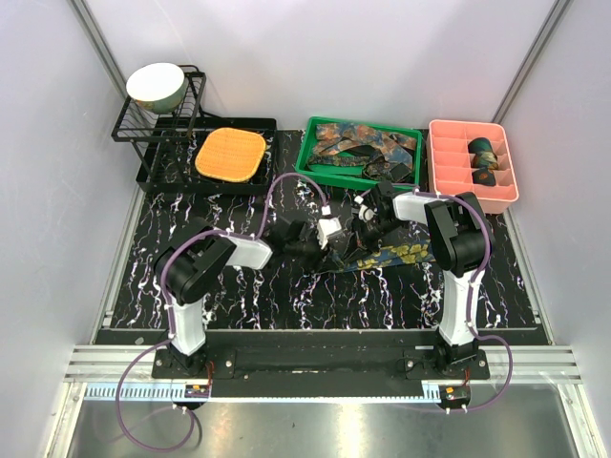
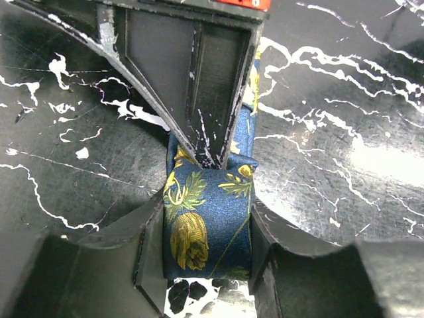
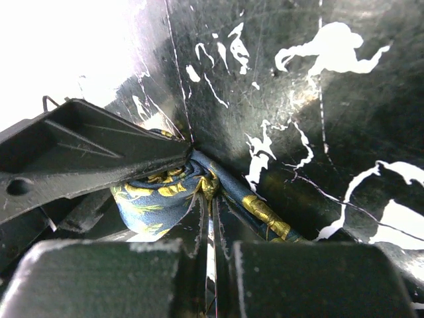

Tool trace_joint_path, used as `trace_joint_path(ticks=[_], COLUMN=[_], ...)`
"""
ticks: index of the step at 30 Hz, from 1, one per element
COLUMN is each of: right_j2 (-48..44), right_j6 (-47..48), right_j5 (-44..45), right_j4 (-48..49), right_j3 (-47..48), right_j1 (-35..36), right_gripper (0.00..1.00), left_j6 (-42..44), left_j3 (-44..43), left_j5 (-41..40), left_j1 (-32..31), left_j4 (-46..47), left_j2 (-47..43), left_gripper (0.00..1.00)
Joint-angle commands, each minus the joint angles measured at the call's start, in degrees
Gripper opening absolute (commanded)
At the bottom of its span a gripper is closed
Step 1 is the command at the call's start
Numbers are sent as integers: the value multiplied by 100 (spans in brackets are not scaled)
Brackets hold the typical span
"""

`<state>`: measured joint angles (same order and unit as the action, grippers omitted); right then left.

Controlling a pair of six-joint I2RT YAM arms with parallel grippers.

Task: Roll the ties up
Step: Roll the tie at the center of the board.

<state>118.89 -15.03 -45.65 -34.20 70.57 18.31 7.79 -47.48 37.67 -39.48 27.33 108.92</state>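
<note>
A navy tie (image 1: 396, 255) with gold-green paisley lies on the black marbled mat (image 1: 239, 296), its loose length running right. Both grippers meet at its left end. My left gripper (image 1: 331, 240) is shut on the folded, partly rolled end of the tie (image 2: 199, 225), one finger (image 2: 142, 248) on each side. My right gripper (image 1: 361, 229) comes from the opposite side and is shut, pinching the tie (image 3: 152, 199) at its tips (image 3: 212, 199). Its fingers (image 2: 199, 86) show in the left wrist view. More ties fill a green tray (image 1: 315, 157).
A pink divided tray (image 1: 449, 167) at the back right holds a few rolled ties (image 1: 482, 148). An orange waffle pad (image 1: 230, 155) lies on a black tray at the back left, beside a wire rack (image 1: 143, 129) holding a bowl (image 1: 156, 84).
</note>
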Motion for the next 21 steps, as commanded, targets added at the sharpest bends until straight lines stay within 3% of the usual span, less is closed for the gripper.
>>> trace_joint_path(ticks=[1, 2, 3, 6, 8, 12, 17, 21], right_j2=[337, 345, 389, 363, 275, 126, -278, -445], right_j6=[334, 360, 438, 562, 632, 790, 958, 660], right_j5=[1305, 1226, 947, 611, 373, -49, -567, -1120], right_j4=[220, 168, -198, -552, -702, -1211, -1257, -686], right_j3=[9, 262, 691, 1081, 1213, 1328, 926, 389], right_j1=[77, 77, 33, -125, -344, -793, -1110, -1101], right_gripper=[0, 2, 12, 21, 33, 45, 52, 52], left_j6=[889, 1065, 1188, 1250, 1435, 1497, 1743, 2164], left_j3=[-331, -436, -629, -1560, -2105, -2818, -3460, -3566], left_j5=[-1348, -1550, -1744, -2340, -2448, -2492, -2730, -3063], left_j1=[-138, -191, -209, -646, -753, -841, -877, -964], left_j4=[-2203, -2711, -3107, -4216, -4900, -5746, -6599, -6802], left_j2=[7, -11, -81, 355, 620, 1139, 1456, 1509], left_gripper=[19, 17, 13, 8, 6, 5, 7, 11])
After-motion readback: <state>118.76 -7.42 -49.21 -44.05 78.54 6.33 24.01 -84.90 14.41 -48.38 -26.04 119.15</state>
